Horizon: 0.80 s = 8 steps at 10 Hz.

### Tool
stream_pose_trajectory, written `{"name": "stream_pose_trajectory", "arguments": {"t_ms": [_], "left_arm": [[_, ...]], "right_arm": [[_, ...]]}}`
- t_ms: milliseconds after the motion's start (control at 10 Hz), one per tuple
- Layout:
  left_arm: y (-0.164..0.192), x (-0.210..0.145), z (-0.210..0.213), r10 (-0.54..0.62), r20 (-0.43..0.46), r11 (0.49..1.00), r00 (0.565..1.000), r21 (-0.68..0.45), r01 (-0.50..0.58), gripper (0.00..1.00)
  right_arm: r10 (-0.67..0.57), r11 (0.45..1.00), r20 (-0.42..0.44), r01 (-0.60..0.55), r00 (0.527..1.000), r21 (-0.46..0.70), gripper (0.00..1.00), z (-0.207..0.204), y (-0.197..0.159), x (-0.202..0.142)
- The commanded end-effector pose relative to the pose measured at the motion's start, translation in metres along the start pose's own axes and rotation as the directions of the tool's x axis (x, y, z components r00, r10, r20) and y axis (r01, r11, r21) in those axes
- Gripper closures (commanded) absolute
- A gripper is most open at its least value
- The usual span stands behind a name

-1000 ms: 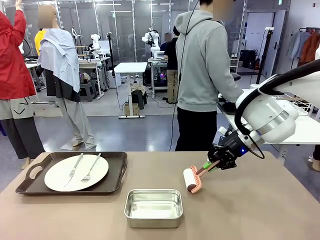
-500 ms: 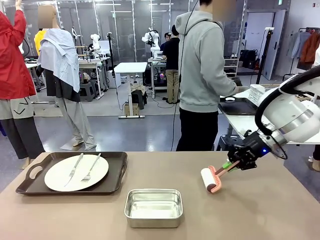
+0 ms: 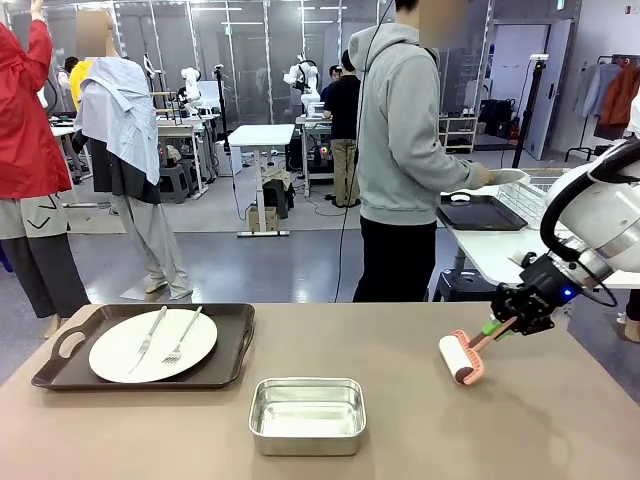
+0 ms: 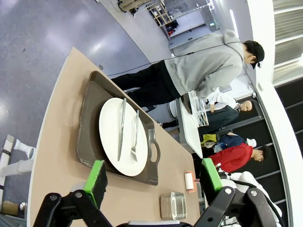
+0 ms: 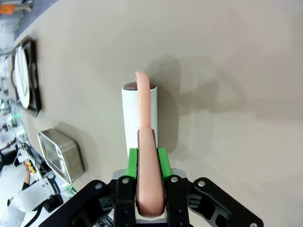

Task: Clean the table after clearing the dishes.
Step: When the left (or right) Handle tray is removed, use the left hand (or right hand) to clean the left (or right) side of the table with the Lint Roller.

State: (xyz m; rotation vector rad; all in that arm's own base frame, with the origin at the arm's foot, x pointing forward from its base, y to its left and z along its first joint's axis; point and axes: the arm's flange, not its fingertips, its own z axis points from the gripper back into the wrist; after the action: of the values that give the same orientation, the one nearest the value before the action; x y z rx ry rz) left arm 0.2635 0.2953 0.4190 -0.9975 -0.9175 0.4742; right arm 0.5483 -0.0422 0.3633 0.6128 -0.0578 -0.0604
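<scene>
A white plate (image 3: pixel 152 346) with a fork (image 3: pixel 183 338) and a knife (image 3: pixel 150 336) lies on a dark brown handled tray (image 3: pixel 70 345) at the left of the taupe table (image 3: pixel 560 420). My right gripper (image 3: pixel 505 326) is shut on the pink handle of a white lint roller (image 3: pixel 461 358), whose roll sits low on the tabletop right of centre. In the right wrist view the roller (image 5: pixel 138 111) points away from the gripper (image 5: pixel 149 163) along the table. In the left wrist view my left gripper (image 4: pixel 154 174) stands open and high, looking down on the plate (image 4: pixel 124 137).
A shiny steel pan (image 3: pixel 307 415) stands near the front edge at the middle. A person in a grey hoodie (image 3: pixel 405 140) stands behind the table, turned toward a white side table (image 3: pixel 500 255) at the right that holds a dark tray (image 3: pixel 482 215).
My right gripper has carried the roller to the right across the tabletop, from near the pan toward the right side. The person has turned further toward the side table.
</scene>
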Motion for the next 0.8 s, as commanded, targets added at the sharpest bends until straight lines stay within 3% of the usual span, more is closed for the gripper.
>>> {"name": "stream_pose_trajectory", "arguments": {"t_ms": [0, 400, 700], "left_arm": [[0.000, 0.001, 0.002, -0.001, 0.009, 1.000, 1.000, -0.019, 0.001, 0.00], [0.000, 0.001, 0.002, -0.001, 0.009, 1.000, 1.000, -0.019, 0.001, 0.00], [0.000, 0.001, 0.002, -0.001, 0.009, 1.000, 1.000, -0.019, 0.001, 0.00]], "right_arm": [[-0.074, 0.973, 0.004, 0.073, 0.997, -0.220, 0.79, -0.003, -0.020, -0.010], [-0.174, 0.873, 0.061, 0.182, 0.983, -0.452, 0.79, 0.020, -0.016, -0.014], [-0.105, 0.845, 0.141, 0.163, 0.984, -0.509, 0.79, 0.046, 0.016, -0.027]]}}
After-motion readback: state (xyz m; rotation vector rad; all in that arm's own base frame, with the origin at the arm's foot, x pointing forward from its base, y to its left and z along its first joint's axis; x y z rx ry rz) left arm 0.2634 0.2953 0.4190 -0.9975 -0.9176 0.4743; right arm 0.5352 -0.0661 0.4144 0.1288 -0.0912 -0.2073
